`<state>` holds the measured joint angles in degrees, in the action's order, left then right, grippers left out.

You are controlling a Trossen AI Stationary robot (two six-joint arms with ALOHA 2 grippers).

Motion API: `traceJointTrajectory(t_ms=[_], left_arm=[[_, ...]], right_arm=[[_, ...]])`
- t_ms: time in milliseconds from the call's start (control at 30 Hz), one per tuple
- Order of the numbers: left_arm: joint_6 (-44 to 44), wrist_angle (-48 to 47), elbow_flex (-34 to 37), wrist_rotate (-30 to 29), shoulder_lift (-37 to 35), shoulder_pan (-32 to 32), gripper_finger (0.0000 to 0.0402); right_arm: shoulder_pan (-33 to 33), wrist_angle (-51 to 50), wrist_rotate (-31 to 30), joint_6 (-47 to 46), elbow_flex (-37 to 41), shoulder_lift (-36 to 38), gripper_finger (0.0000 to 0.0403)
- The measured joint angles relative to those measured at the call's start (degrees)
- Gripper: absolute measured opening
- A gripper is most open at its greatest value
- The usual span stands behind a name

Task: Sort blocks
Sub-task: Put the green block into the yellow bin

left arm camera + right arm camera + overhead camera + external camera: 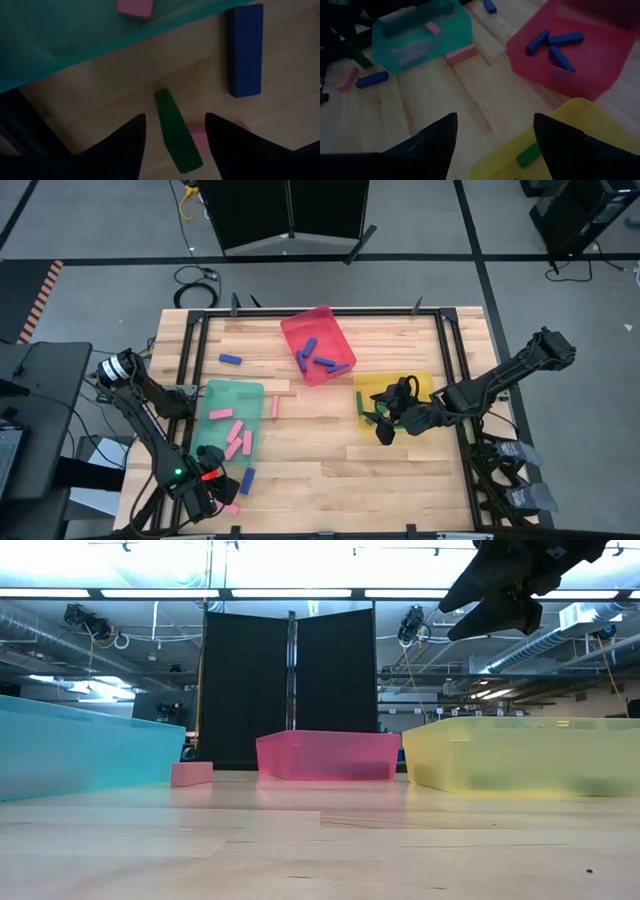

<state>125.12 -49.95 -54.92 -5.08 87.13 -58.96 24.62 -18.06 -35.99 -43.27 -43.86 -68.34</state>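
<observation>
My left gripper (208,483) (175,115) hangs low over the table's near left corner, just off the green tray (230,418). It is open, one finger on each side of a dark green block (176,131) without touching it. That block lies slanted against a pink block (200,141). A blue block (244,50) lies close by on the wood. My right gripper (383,430) (495,116) is open and empty above the yellow tray (395,402), where green blocks (530,155) lie. Pink blocks (238,438) lie in the green tray, blue blocks (318,358) in the red tray (318,345).
Loose on the wood lie a pink block (274,408) beside the green tray, a blue block (230,360) toward the far left and a blue block (247,480) by my left gripper. A dark frame rims the table. Bare wood lies between the trays (320,440).
</observation>
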Motion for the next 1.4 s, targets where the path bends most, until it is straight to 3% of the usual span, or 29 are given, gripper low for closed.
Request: traceJointTrajectory(t_ms=[300,1100,1400], left_arm=[[-0.38,1.26,0.00,-0.02,0.00,-0.23,0.0150],[-1.20,1.96,0.00,0.07,0.00,-0.46,0.0142],[-1.68,1.83,-0.02,0.11,0.00,-0.46,0.0077]], right_arm=[[0.00,0.00,0.00,-0.02,0.00,0.00,0.0269],[0.00,0.00,0.00,-0.28,0.00,0.00,0.0263],[0.00,0.00,0.00,-0.52,0.00,0.00,0.0260]])
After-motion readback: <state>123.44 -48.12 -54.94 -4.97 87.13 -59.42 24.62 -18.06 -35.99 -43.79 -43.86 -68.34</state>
